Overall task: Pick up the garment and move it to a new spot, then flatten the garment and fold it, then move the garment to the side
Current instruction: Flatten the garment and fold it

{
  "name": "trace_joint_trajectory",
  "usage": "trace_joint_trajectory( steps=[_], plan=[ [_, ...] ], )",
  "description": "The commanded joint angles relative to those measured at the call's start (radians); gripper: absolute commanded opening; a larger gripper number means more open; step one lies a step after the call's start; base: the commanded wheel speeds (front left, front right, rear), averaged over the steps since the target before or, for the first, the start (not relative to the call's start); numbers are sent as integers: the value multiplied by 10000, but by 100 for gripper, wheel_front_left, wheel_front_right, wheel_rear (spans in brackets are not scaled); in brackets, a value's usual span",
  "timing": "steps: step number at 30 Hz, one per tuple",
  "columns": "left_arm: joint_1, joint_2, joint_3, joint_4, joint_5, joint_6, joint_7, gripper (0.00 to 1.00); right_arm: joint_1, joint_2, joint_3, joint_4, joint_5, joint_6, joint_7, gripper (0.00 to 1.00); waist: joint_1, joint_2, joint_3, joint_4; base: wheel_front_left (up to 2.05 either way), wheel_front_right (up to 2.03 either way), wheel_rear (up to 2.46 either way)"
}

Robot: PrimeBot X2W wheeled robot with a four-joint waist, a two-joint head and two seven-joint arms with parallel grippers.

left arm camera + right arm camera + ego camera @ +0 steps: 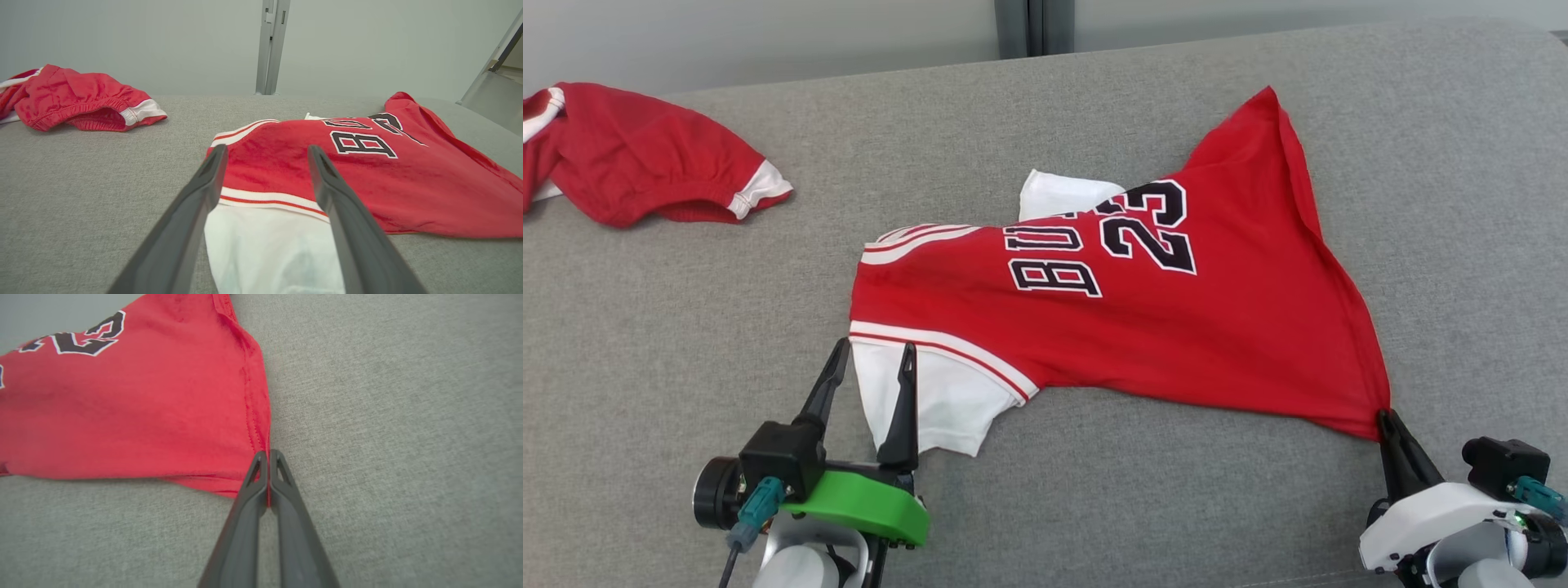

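At the far left a crumpled pair of red mesh shorts with white trim lies well apart from the work. The left gripper hovers at the near left, its jaws wide apart, astride the white sleeve. They do not touch the cloth.

The red basketball jersey with black lettering and white sleeves lies spread across the middle of the grey fabric-covered worktop, collar end left, hem right. It looks light, thin and limp, so it should sag and bunch wherever it is unsupported and slide little on the woven cover. The best holds are probably the stitched hem corners and the sleeve seams, where the cloth is doubled.

The right gripper, at the near right, has its jaws clamped together on the near hem corner. The far hem corner points toward the worktop's far edge. Bare surface lies open to the near side and the right for dragging and folding.
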State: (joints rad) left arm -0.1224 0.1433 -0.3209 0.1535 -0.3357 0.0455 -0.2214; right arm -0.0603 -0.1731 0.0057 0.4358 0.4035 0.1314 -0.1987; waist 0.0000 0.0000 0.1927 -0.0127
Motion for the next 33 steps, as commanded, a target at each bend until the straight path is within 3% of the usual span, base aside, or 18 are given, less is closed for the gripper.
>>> trace_joint_trajectory(
  steps=[1,7,14,22,33],
  plan=[
    [104,45,29,17,-90,60,-48,100,-19,-7,-73,113,-175,-14,-169,98,0,0,-37,29,0,0,0],
    [137,-88,79,111,-224,31,-178,100,-389,-7,-329,92,-660,-13,-472,100,0,0,-187,94,0,0,0],
    [237,-265,287,348,-455,8,-364,100,-792,-82,-772,-932,-1289,-13,-590,100,0,0,-512,226,0,0,0],
    [476,-475,540,1006,-576,-27,-437,100,-940,350,-284,-1808,-1840,-13,-437,100,0,0,-1039,403,0,0,0],
    [930,-759,754,1313,-324,-198,-442,100,-457,928,-46,-1578,-2077,-13,-505,100,0,0,-1492,685,0,0,0]
  ],
)
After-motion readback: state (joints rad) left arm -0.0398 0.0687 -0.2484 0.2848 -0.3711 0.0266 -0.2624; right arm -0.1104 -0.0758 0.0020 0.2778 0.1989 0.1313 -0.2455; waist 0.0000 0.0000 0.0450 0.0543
